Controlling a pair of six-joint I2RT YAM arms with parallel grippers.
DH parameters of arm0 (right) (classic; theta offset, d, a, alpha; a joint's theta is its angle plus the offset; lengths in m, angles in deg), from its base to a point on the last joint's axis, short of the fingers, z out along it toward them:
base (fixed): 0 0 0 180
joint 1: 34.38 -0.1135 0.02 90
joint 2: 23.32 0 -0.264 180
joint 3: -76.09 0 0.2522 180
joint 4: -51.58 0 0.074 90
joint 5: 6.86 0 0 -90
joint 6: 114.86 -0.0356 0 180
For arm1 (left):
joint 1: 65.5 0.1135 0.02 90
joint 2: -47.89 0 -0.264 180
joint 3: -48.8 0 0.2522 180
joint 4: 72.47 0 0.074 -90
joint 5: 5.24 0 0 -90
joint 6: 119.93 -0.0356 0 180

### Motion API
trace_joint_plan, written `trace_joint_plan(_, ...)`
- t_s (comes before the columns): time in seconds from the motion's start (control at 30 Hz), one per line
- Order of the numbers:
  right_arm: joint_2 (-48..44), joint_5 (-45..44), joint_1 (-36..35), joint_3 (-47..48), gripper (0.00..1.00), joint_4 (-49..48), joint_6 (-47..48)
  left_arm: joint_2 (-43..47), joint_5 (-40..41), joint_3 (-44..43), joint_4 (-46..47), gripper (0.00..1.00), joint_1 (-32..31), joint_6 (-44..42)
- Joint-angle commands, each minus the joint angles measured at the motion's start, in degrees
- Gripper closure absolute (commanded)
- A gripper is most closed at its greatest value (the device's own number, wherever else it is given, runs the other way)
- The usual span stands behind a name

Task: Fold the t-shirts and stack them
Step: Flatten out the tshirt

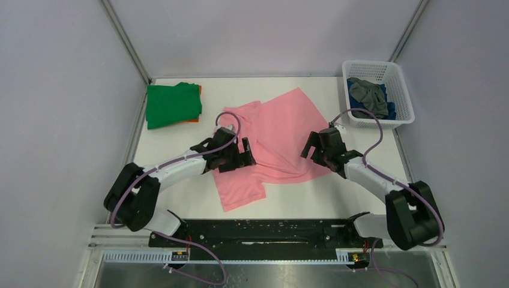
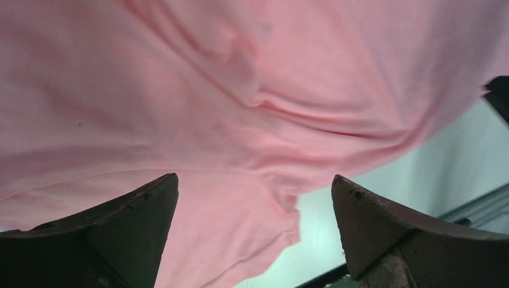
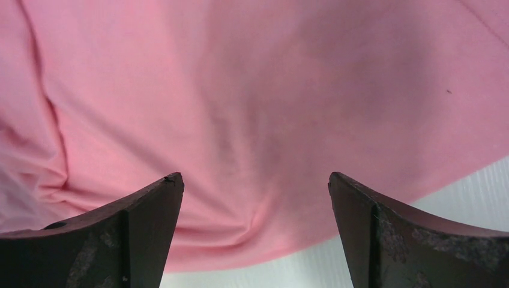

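Pink t-shirt (image 1: 282, 135) lies rumpled, spread across the table (image 1: 180, 198).

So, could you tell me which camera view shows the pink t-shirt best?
The top external view: the pink t-shirt shows almost entire, spread out. Both wrist views show only close-up wrinkled patches of it.

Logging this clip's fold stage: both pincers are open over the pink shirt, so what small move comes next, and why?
Probably lower both and close on cloth: the left pincer and right pincer hang open, holding nothing, and the pink t-shirt lies rumpled, not yet folded.
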Motion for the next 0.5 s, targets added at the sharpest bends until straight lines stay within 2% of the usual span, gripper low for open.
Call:
trace_joint_plan(0.0,8.07,6.27,2.02,5.80,0.01,0.41,3.93,-4.90,-1.00,2.68,4.42,0.01,0.44,3.42)
trace_joint_plan(0.13,13.03,11.38,2.02,5.80,0.01,2.60,2.02,-5.90,-0.23,7.41,4.31,0.01,0.44,4.60)
trace_joint_plan(0.23,12.57,16.12,1.90,0.88,0.00,1.81,-2.66,-2.78,0.92,11.87,3.56,0.01,0.45,5.67)
trace_joint_plan(0.37,6.39,19.97,-0.87,-8.94,0.00,-0.64,-8.92,3.37,3.77,16.47,-1.63,0.01,0.55,7.24)
trace_joint_plan(0.47,-2.06,15.95,-9.38,-11.92,0.00,7.08,-12.41,11.52,6.90,17.80,-8.35,0.01,0.53,8.00)
